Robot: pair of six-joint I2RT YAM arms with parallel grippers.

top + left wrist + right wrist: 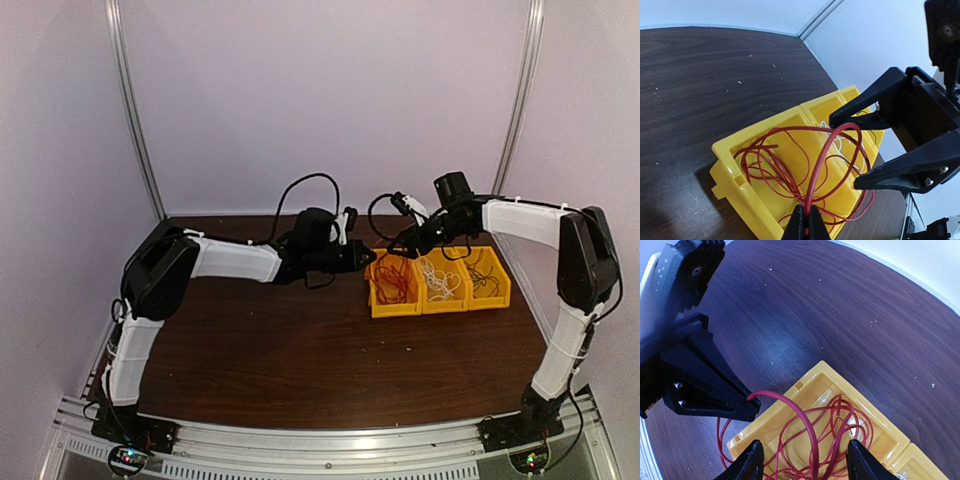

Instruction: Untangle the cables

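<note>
Red cable (818, 165) lies looped in the 9 o'clock bin of the yellow row of bins (395, 310), toward 2 o'clock on the table (300, 350); white cable (440, 280) fills the middle bin, black cable (484, 278) the 3 o'clock one. Your left gripper (805, 227) is clamped on one red strand arching out of its bin. Your right gripper (804, 447) hangs over that bin, jaws spread, gripping nothing.

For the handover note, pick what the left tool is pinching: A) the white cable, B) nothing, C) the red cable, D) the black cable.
C: in the left wrist view the left tool is closed on a thick loop of the red cable, the rest of which lies in the yellow bin.
</note>
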